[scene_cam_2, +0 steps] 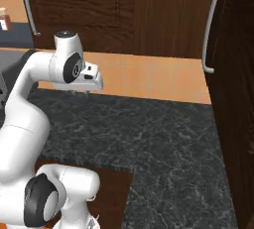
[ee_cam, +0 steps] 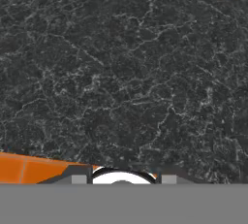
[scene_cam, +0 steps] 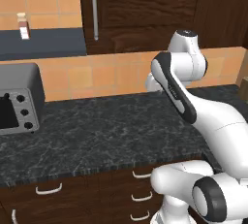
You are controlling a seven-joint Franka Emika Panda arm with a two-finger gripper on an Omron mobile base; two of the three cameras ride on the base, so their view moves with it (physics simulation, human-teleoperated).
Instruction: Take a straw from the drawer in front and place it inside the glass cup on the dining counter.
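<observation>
The table (scene_cam: 111,136) has a black stone top with thin white speckles and lines running through it. It runs along a wall of orange tiles. A grey toaster oven (scene_cam: 17,99) with three round knobs sits on the table at its left end, close to the wall, and the rest of the top that shows is bare.

A worktop (scene_cam: 97,136) runs before a tiled wall (scene_cam: 97,75). A toaster oven (scene_cam: 17,99) stands on its left end. Drawers (scene_cam: 48,189) sit below its front edge. Cabinet doors (scene_cam: 140,5) hang above the wall, and a tall cabinet (scene_cam_2: 235,99) stands right of the worktop.
</observation>
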